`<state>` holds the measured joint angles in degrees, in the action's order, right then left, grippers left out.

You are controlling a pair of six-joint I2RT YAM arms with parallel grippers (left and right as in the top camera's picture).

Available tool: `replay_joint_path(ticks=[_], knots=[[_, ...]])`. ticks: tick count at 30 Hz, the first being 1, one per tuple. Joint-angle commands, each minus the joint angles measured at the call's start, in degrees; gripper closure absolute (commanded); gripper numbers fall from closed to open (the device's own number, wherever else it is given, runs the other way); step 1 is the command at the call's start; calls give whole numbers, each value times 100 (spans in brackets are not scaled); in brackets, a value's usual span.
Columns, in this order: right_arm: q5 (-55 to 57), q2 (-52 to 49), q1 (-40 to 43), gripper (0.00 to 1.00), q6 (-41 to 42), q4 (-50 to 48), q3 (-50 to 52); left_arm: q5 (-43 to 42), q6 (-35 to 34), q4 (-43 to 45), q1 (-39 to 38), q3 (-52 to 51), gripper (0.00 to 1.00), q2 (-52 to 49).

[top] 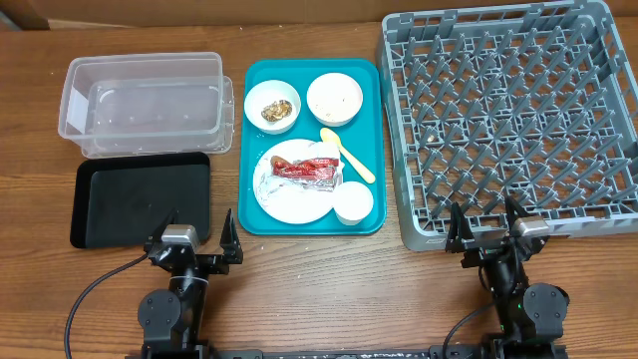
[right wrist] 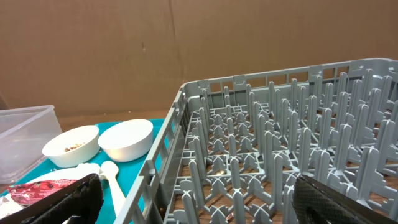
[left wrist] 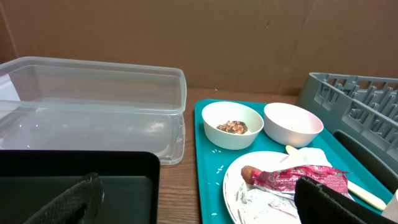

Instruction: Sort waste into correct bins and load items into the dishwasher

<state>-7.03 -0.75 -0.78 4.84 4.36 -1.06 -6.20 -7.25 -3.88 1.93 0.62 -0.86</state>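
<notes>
On the teal tray (top: 256,76) sit a white plate (top: 289,199) with a red wrapper with silver foil (top: 306,171) and a crumpled napkin (top: 330,143), a bowl of brown food lumps (top: 272,106), an empty white bowl (top: 335,98), a yellow spoon (top: 349,158) and a small white cup (top: 353,203). The clear tub (top: 145,103) and black tray (top: 140,197) lie left. The grey dish rack (top: 513,115) stands right. My left gripper (top: 196,245) is open and empty at the front of the black tray. My right gripper (top: 488,231) is open and empty at the rack's front edge.
Loose rice grains (left wrist: 219,168) lie on the teal tray next to the plate. A brown cardboard wall (left wrist: 205,37) stands behind the table. Bare wood (top: 329,289) runs along the front between my two arms.
</notes>
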Motion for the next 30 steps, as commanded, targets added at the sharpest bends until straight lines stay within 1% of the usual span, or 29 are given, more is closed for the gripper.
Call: replay_joint_path(ticks=[1,5,7,10,14,17,20,24,28,30], knots=[[39,42,15,0,-20,-17,59,70,105,-7,33,-35,0,59],[151,42,17,0,-61,-15,59,72,105,-7,33,-35,0,59],[426,42,15,0,-57,4,59,70,105,-7,33,-35,0,59],[293,42,15,0,-13,-44,57,90,111,-13,33,-35,0,59],[186,42,17,0,9,-433,-146,48,109,634,35,-7,0,59],[181,42,17,0,7,-636,-662,57,107,721,35,275,0,52],[177,7,15,0,4,-354,-1379,20,109,413,35,898,0,-122],[177,-227,15,0,0,407,-2398,-177,280,-199,33,2000,0,-723],[181,-723,15,0,-66,1259,-3383,-127,302,-946,33,3440,0,-1834],[181,-1113,15,0,-81,1751,-3882,-229,304,-1517,24,4382,0,-2649]])
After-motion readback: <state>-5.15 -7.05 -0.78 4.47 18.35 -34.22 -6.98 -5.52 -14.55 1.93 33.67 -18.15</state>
